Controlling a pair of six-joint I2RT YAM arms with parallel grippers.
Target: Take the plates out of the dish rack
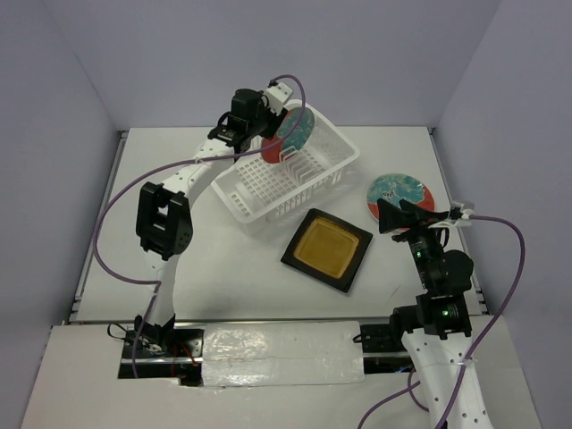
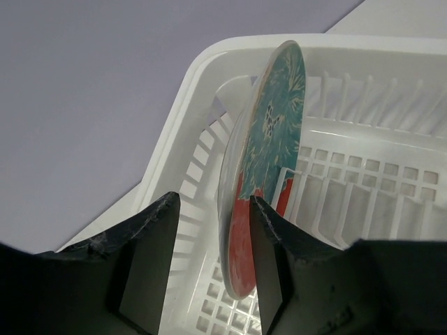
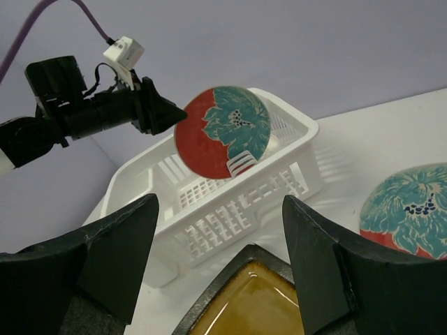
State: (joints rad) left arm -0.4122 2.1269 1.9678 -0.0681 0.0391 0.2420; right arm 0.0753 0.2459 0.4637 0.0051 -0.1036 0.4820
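A round red-rimmed plate stands on edge in the far end of the white dish rack. My left gripper is open and straddles its rim. In the left wrist view the plate sits between the fingers, close against the right finger with a gap to the left one. A second round plate lies flat on the table at the right. The amber square plate lies in front of the rack. My right gripper hangs open and empty above the table. The teal square plate is out of view.
The rack sits at an angle at the back middle, its other slots holding nothing that I can see. Purple cables loop off both arms. The table's left edge and the grey walls bound the space.
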